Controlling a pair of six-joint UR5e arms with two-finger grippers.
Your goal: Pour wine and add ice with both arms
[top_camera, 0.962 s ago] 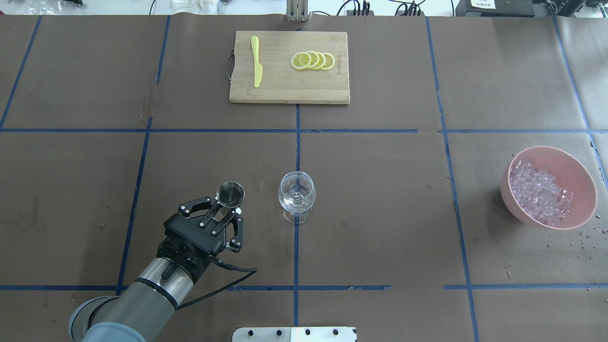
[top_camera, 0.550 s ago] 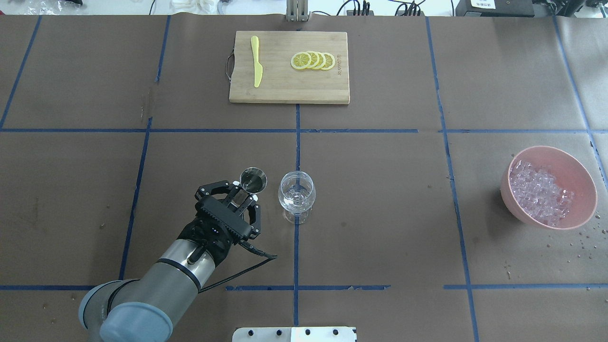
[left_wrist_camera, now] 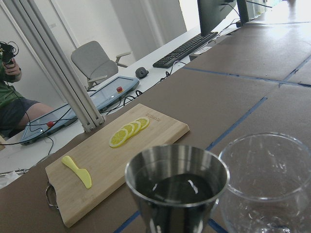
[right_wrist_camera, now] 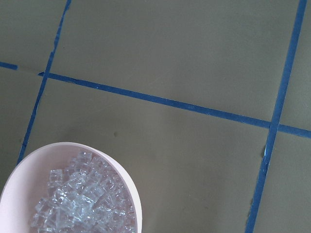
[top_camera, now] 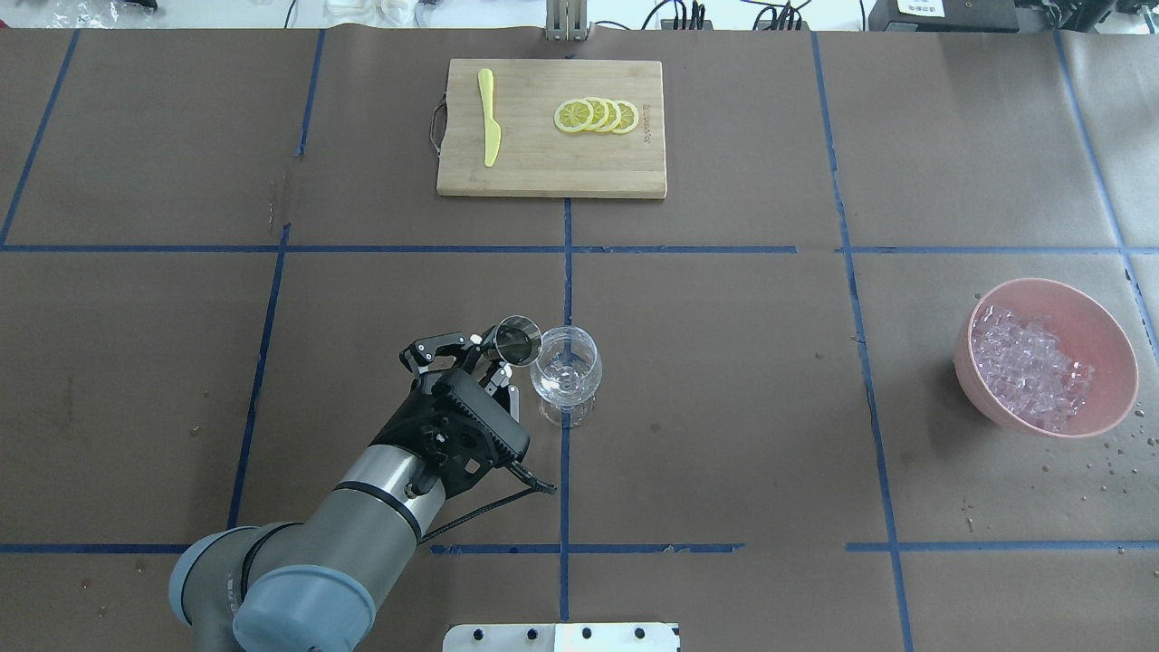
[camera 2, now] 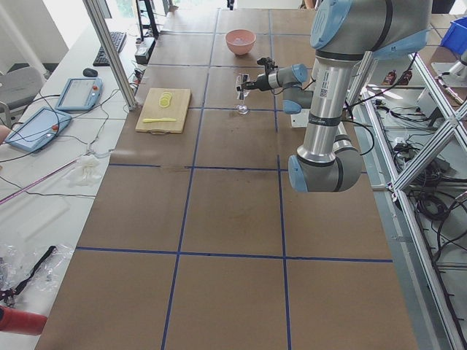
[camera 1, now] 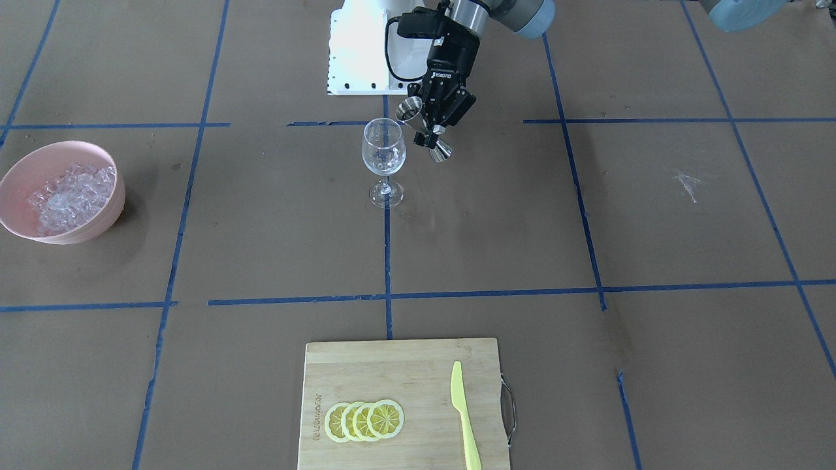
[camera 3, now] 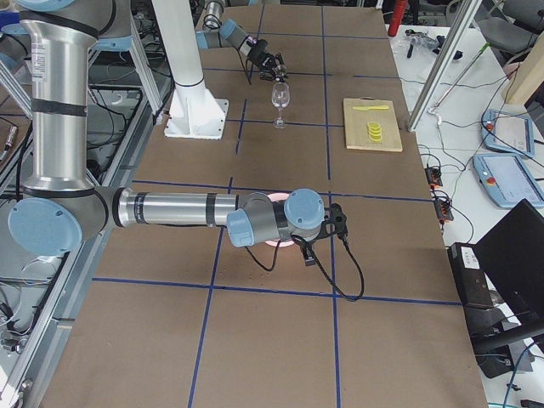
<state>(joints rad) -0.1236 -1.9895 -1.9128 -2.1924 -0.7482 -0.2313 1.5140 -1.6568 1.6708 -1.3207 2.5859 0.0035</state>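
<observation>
Wine lies dark in the steel measuring cup (left_wrist_camera: 177,182), clamped at its waist by the left fingers (top_camera: 435,345), its lip just beside the wine glass (top_camera: 566,367) rim mid-worktop. Tipping slowly over the glass's middle should avoid spills or a knock. Whether the right fingers (camera 3: 333,223) are parted cannot be told; they hang by the bowl (top_camera: 1114,398) of ice (top_camera: 1028,367), and nothing blocks the pour.

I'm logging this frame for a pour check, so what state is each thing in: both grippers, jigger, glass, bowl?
left gripper: shut on the jigger.
jigger: tilted toward the wine glass, dark liquid inside, no stream seen.
wine glass: upright on the table, looks empty.
bowl: upright, holding ice.
right gripper: by the bowl; open or shut cannot be told.
</observation>
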